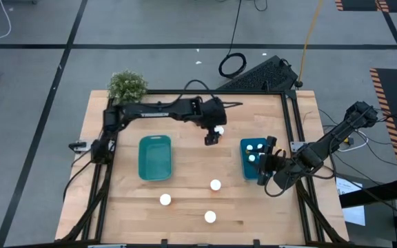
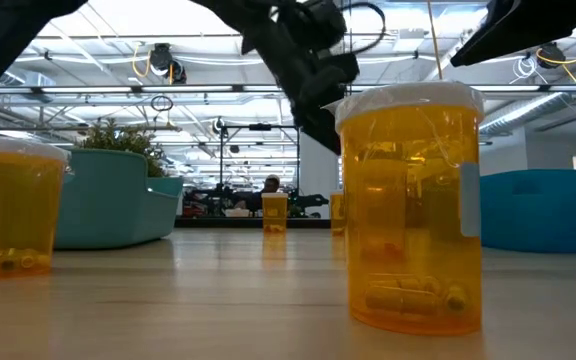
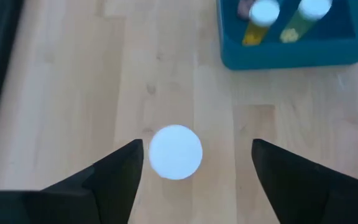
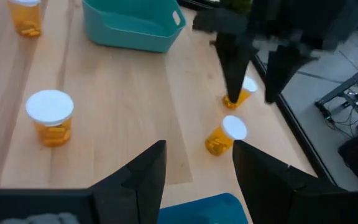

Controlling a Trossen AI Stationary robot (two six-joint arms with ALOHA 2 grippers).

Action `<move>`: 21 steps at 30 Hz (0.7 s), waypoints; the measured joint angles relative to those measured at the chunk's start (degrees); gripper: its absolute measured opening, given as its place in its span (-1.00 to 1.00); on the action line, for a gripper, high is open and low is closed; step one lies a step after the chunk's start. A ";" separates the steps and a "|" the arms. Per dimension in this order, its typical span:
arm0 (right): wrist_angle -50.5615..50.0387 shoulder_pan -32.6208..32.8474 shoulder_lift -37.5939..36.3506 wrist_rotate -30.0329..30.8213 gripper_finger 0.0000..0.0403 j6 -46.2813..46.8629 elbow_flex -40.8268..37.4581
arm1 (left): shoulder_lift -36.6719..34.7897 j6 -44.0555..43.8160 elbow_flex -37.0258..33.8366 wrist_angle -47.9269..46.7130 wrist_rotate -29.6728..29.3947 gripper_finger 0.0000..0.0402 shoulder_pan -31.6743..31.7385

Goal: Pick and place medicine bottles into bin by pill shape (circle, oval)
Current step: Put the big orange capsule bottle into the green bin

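My left gripper hangs open, fingers pointing down, over the table's far middle. A medicine bottle's white cap shows between its fingers, nearer one of them and apart from both. A second amber bottle stands close beside it. Three more white-capped bottles stand on their bases toward the near edge. The teal bin sits left of centre. The blue bin on the right holds several bottles. My right gripper is open at that bin's right side.
A small green plant stands at the far left corner. Black frame rails run along the table's edges. In the low view a large amber bottle with oval pills fills the foreground. Bare wood lies between the two bins.
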 joint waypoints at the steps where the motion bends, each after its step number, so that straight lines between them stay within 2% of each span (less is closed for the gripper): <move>1: 0.02 0.00 0.00 -0.88 -0.10 0.01 0.00 | 0.59 -0.04 0.00 0.18 -0.08 0.55 -0.05; 10: 0.28 0.04 0.00 -1.30 -0.10 0.16 0.00 | 4.96 -1.53 0.00 3.10 -2.98 0.93 -0.25; 21: 0.52 0.04 0.00 -1.30 -0.10 0.02 0.00 | 6.57 -2.34 0.00 3.76 -6.40 0.95 0.07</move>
